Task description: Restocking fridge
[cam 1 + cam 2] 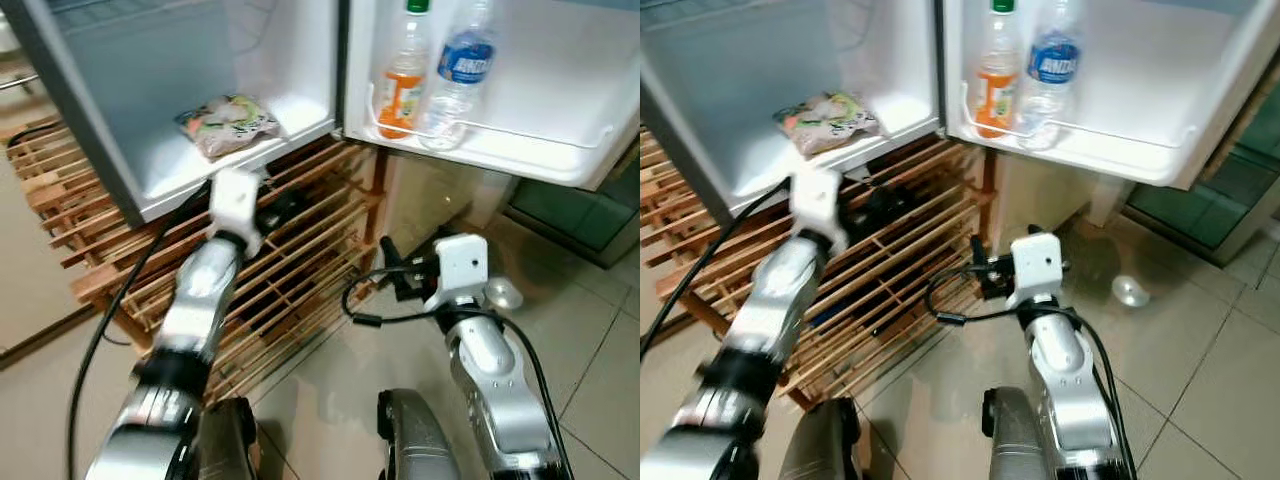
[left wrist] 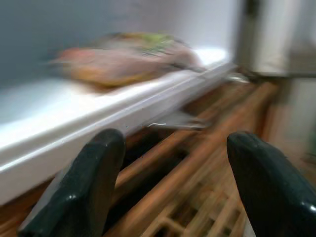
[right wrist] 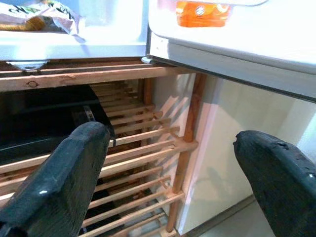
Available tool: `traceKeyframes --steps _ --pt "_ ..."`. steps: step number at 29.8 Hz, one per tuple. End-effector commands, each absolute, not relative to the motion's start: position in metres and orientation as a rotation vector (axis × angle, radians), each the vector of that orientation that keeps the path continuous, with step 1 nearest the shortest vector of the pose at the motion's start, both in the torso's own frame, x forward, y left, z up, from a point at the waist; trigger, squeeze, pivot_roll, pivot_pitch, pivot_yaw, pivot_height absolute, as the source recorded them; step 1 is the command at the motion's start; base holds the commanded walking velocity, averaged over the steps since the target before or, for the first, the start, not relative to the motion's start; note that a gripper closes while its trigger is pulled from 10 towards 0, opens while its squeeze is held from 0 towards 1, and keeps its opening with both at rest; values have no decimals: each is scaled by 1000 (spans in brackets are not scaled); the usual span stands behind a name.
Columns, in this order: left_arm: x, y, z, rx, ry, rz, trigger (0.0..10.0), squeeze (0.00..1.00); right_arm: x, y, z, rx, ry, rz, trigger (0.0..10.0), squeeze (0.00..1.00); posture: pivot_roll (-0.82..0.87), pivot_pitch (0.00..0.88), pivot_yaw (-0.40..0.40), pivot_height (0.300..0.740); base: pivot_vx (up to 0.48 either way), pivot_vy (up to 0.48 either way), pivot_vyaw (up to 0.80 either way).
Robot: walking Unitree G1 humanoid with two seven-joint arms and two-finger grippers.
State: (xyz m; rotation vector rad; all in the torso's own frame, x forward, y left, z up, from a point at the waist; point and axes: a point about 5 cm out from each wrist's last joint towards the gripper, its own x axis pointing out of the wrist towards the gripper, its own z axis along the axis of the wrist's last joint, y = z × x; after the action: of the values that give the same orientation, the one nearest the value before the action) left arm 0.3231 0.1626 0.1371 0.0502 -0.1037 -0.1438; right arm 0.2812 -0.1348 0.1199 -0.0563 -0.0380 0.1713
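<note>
— What is seen on the left?
— A crinkled, multicoloured food packet [image 1: 228, 122] is laid on the open fridge [image 1: 150, 120] floor; the left gripper [image 2: 170, 185], spread wide and empty, is held just below.
— And rightward?
— Two bottles [image 1: 430, 70] are stood in the door shelf [image 1: 520, 140]; the right gripper [image 3: 173, 187] is held wide open, empty.

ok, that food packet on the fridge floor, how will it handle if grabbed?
The packet looks like crinkled soft plastic, so it will probably flop and deform. It lies flat, so rolling seems unlikely. The film may be slippery against the left gripper, whose fingers are open below the fridge edge.
</note>
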Motion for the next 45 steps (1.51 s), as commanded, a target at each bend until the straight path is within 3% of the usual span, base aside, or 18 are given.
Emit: traceKeyframes --steps 1,3,8,19,25,32,45 --pt "317 169 146 31 -138 -105 10000 0 284 -134 120 -36 -42 171 10000 0 -142 0 -13 591 0 0 631" --pt "294 172 135 31 -118 -55 10000 0 295 -132 118 -25 -35 187 10000 0 -88 0 -42 591 0 0 603" --pt "277 162 128 12 -47 -35 10000 0 307 -125 116 -8 -43 228 10000 0 -68 0 -55 591 0 0 560" --pt "304 149 135 93 -23 -50 10000 0 324 -120 122 11 -79 236 10000 43 -90 0 -28 626 0 0 248" --pt "305 148 134 137 12 -64 10000 0 319 -123 119 2 -100 215 10000 0 -103 0 -16 631 0 0 167" --pt "309 142 137 179 -5 -98 10000 0 313 -125 111 59 -92 197 10000 27 -123 0 3 655 0 0 0" --pt "307 141 136 131 -2 -98 10000 0 314 -123 111 36 -102 216 10000 24 -115 0 -4 689 93 -113 0"
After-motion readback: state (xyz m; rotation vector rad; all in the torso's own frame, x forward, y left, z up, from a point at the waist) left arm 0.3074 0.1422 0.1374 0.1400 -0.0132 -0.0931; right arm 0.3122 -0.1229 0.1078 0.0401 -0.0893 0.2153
